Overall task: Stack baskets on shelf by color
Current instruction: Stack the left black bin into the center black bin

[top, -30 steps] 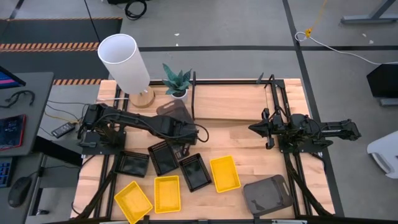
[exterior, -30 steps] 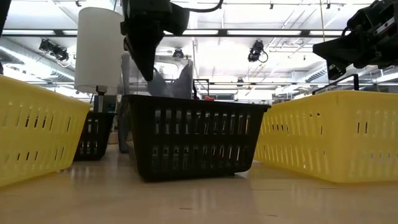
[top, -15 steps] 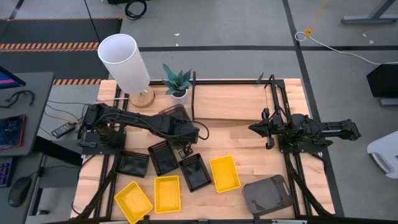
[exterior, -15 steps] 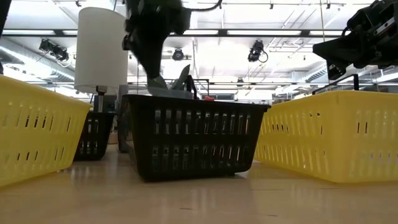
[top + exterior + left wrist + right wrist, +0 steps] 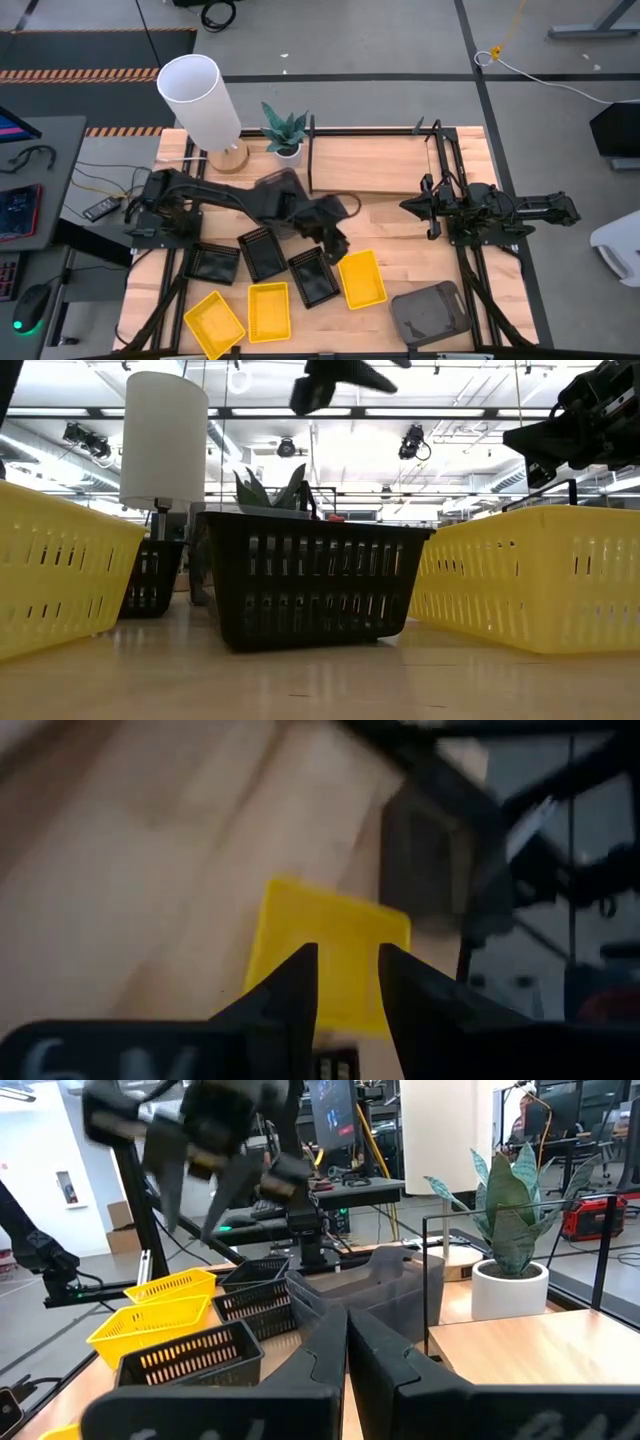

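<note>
Yellow basket [image 5: 361,279], 1 of 3 of that colour, lies on the table at 6 o'clock from the shelf [image 5: 370,165]; no basket shows on the plank.

My left pincer [image 5: 338,248] hangs above this basket's 10 o'clock corner. Its fingers [image 5: 295,988] are parted with nothing between them, and my wrist view shows yellow plastic through the gap. My right pincer [image 5: 408,206] waits closed and empty at the table's 3 o'clock side, just in front of the shelf.

Risks, as I judge them:

1. A black basket [image 5: 310,277] sits just beside the yellow one at its 9 o'clock. A descent slightly off line could straddle both walls or shove the black one.
2. The gap between my fingers looks modest. A finger landing on top of the rim would tip or skid the tray instead of clamping its thin wall.
3. A grip at 1 corner lets the tray swing in the lift, where it could catch the shelf's black frame rods.
4. A grey basket [image 5: 280,185] rests just beside the shelf's 9 o'clock end, crowding any approach from that side.
</note>
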`<state>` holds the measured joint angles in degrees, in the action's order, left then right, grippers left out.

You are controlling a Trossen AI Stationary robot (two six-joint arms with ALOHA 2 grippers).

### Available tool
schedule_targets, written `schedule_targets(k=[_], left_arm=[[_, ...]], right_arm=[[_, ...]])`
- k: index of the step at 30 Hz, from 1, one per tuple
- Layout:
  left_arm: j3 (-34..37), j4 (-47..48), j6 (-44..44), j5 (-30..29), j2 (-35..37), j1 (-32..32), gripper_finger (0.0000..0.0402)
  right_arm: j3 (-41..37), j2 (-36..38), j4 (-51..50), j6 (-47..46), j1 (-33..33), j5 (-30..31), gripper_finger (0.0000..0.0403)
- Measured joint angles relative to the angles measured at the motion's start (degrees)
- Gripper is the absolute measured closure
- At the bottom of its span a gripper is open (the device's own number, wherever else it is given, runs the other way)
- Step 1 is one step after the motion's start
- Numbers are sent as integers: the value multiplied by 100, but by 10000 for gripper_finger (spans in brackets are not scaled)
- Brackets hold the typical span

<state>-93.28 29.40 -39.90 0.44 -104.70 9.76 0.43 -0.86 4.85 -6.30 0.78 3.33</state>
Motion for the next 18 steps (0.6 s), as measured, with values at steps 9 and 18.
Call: schedule_targets(k=[9,18], left_arm=[[-408,-1517,-22,479,-708,247,285],[-2385,-1277,880,734,-1721,293,285]], right_arm=[[0,-85,194,2,-1,-19,384],[-1,-207,384,0,-2,1,384]])
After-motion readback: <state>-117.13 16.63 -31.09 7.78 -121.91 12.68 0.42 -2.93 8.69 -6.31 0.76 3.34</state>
